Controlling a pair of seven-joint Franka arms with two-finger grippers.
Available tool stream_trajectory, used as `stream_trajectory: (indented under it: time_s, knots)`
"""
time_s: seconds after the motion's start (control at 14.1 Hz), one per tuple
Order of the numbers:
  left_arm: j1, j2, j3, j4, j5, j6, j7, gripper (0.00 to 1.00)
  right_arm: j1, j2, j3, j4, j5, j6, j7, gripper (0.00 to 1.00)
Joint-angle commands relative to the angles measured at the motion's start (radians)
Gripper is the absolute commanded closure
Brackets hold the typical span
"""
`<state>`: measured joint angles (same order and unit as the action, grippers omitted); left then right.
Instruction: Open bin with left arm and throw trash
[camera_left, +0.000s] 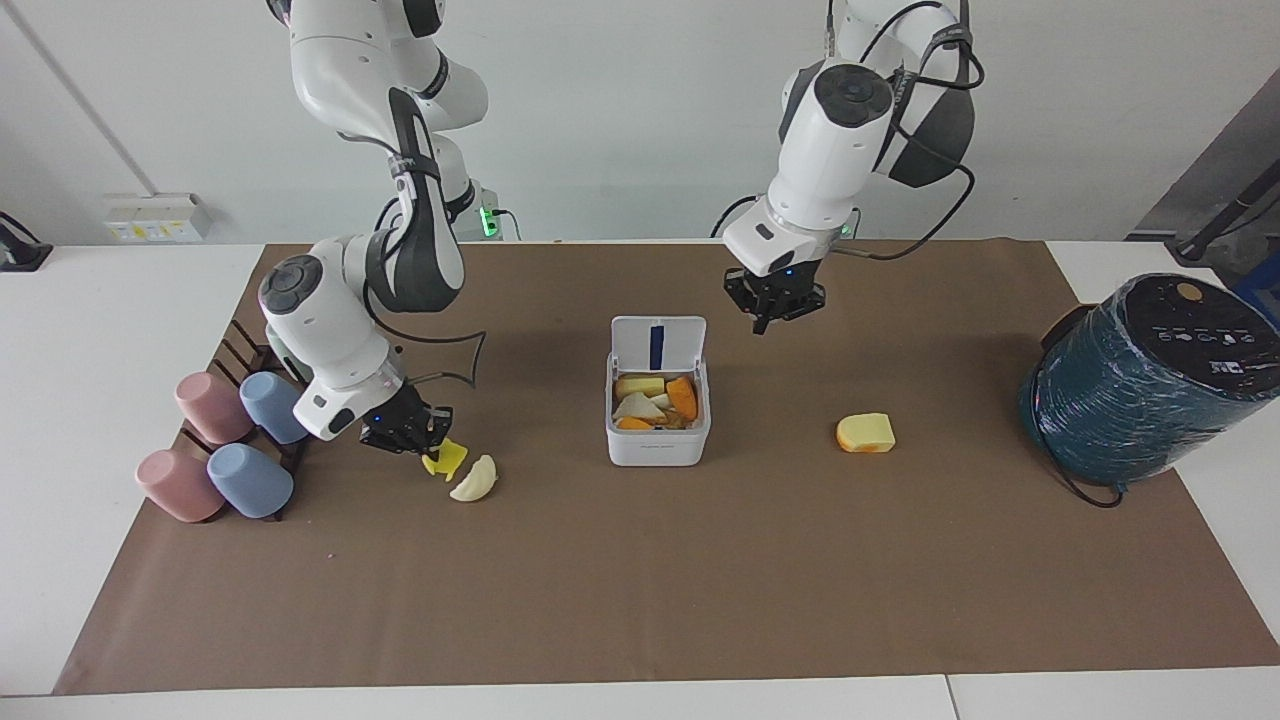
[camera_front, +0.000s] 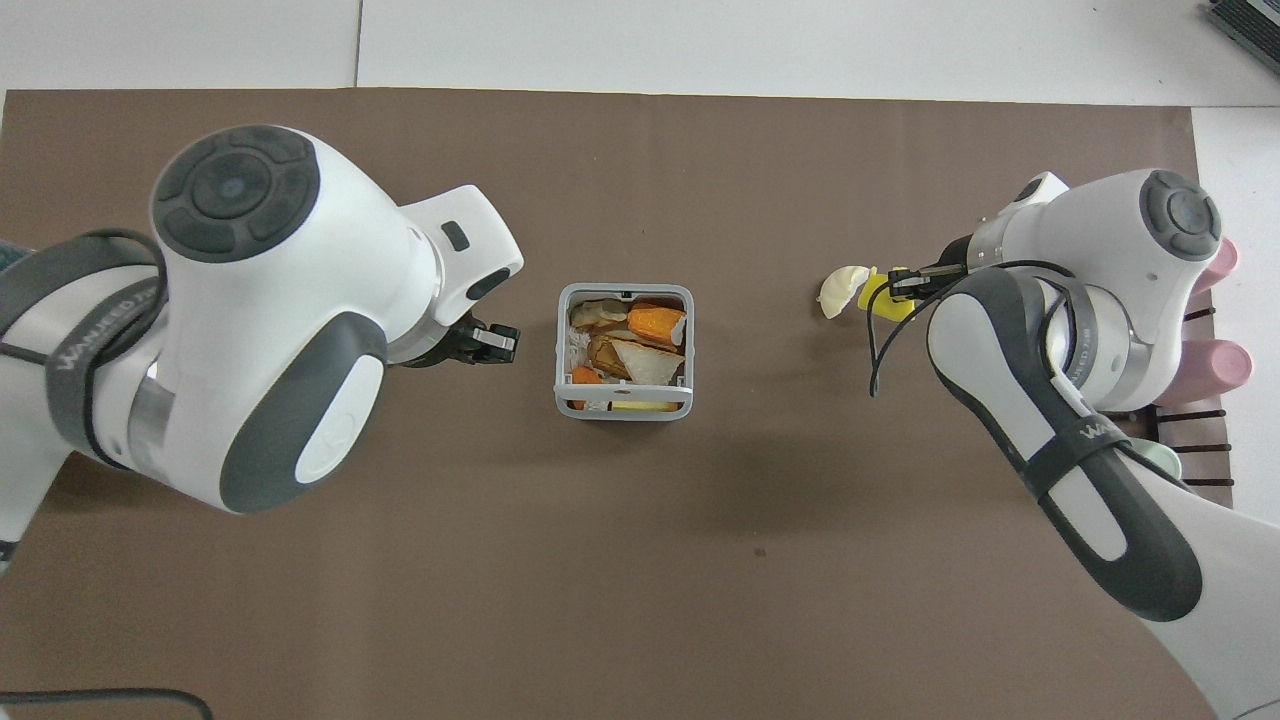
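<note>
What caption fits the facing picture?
Bin lid up; right tool pinches yellow scrap; left tool moves away.

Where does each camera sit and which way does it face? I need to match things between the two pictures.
Facing view: high across the table, looking at the robots; both arms show, left gripper raised, right gripper shut on the yellow scrap.
Overhead view: high above the robots' end, looking steeply down; the arms enter from opposite sides.
Shared, half a turn apart: open bin, cream wedge, cups.
</note>
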<state>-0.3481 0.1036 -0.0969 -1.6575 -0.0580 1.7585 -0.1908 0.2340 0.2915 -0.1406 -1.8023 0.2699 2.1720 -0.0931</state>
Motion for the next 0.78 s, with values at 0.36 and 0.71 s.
stream_trajectory:
  time_s: [0.36, 0.71]
  knots:
    - [0.221, -0.093, -0.006, -0.03, 0.001, -0.045, 0.08, 0.0, 0.232, -0.014, 0.019, 0.209, 0.035, -0.108, 0.61, 1.0]
    - [0.313, -0.105, -0.004, -0.019, 0.001, -0.047, 0.148, 0.0, 0.35, 0.017, 0.021, 0.164, 0.037, 0.005, 0.737, 1.0]
